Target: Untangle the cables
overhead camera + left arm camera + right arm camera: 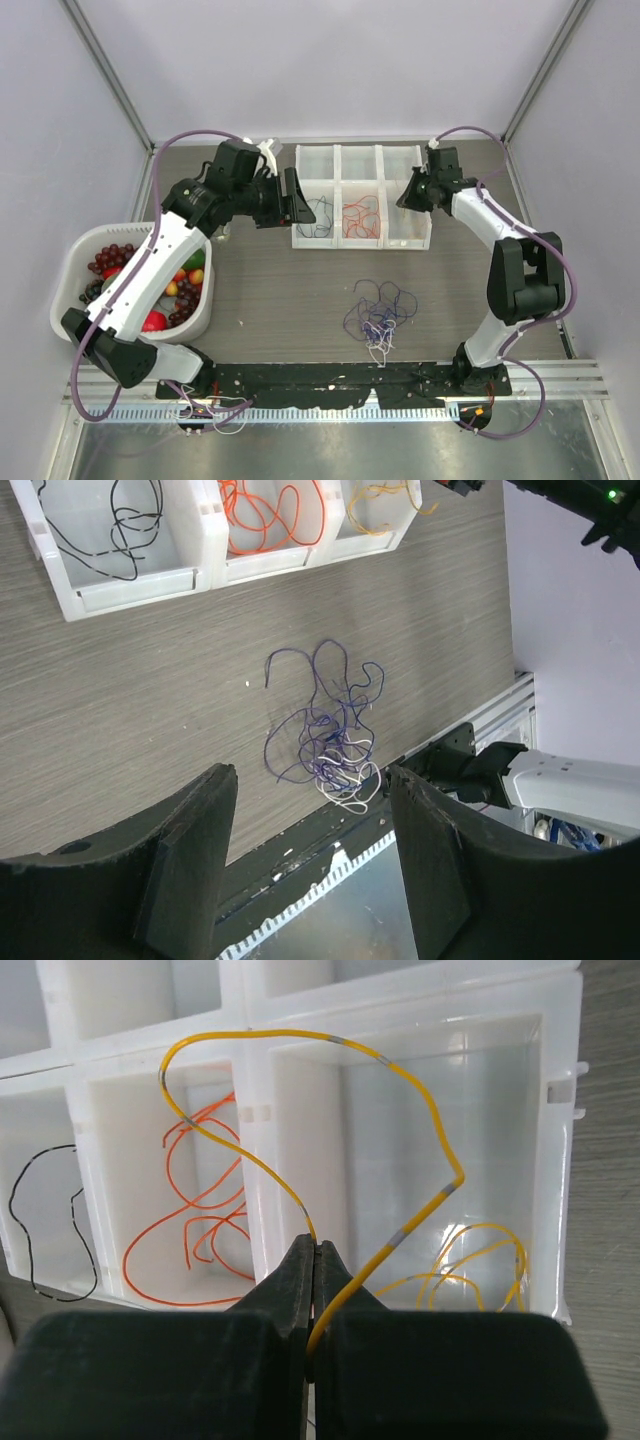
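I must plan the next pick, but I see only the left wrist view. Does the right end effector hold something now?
Observer: Yes, the right end effector is shut on a yellow cable, at the tray.
Operator: Has the tray more compartments than the three I see?
Observer: Yes, a back row of three; no cable shows in them.
Operator: What stands beside the left arm?
Observer: A white basket of fruit, on its left.
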